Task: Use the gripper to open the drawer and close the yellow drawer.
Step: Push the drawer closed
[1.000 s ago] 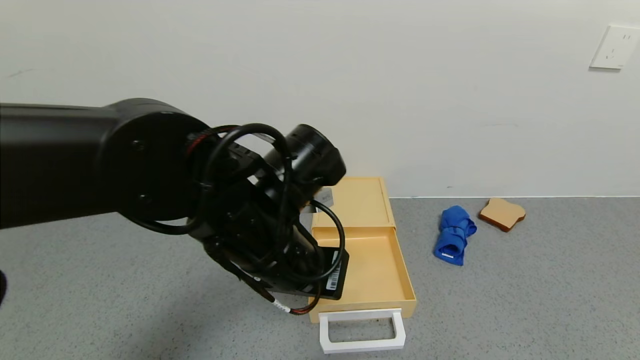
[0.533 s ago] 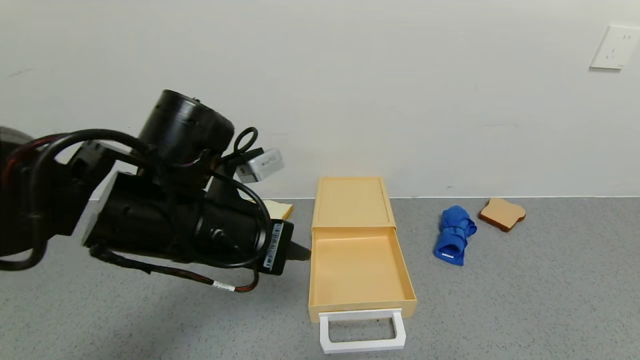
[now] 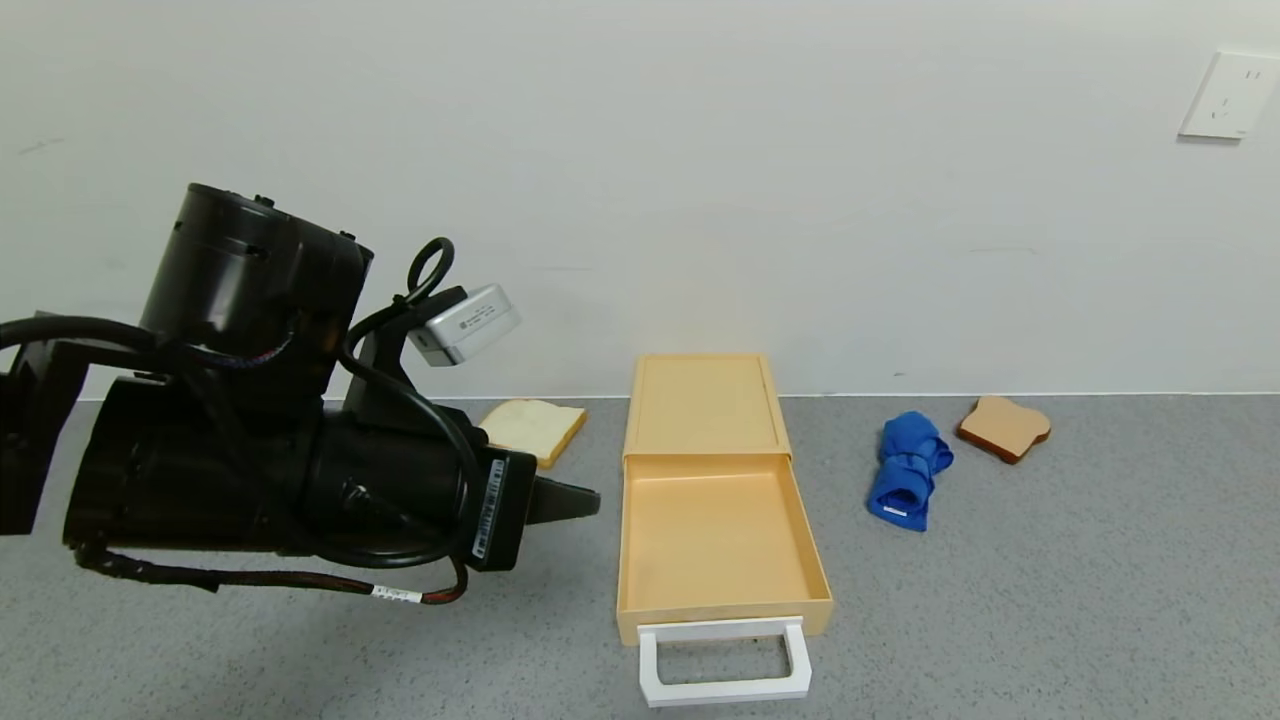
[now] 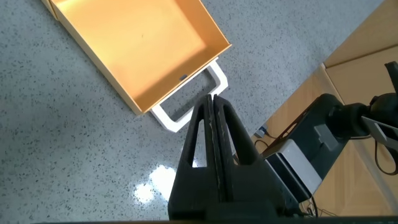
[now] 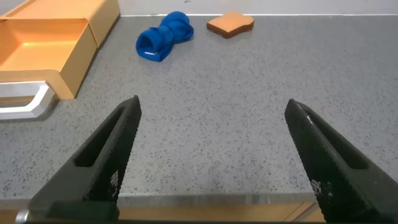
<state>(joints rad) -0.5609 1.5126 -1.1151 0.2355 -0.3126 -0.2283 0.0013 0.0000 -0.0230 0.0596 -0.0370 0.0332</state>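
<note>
Drawer (image 3: 718, 540) is pulled fully out on the grey table (image 3: 1050, 600), tray empty, white loop handle (image 3: 724, 662) at the near end; the open half of the task looks done, the close half not started. Left gripper (image 3: 585, 500) has swung off it: a second ago the arm was sitting over the tray's left side, half a second ago the fingertip was right at the tray's left wall, now it hangs just left of the tray, clear of it, pointing sideways toward it. Its fingers are pressed together with nothing between them, which the left wrist view confirms (image 4: 213, 118), with the handle (image 4: 186, 102) showing beyond the tips. So contact with the handle is released and the arm is repositioning. My read is the next step is getting in front of the handle or tray face and pushing it back into the housing. Risk: the box is light and unanchored, so an off-centre push may skid it toward the wall rather than seat the tray. Right gripper (image 5: 211, 143) is parked low to the right, fingers spread wide, holding nothing. Bystanders: bread slice (image 3: 533, 428) left of the box, blue cloth (image 3: 908, 468) and second bread slice (image 3: 1004, 427) to the right, all away from the push path.
</note>
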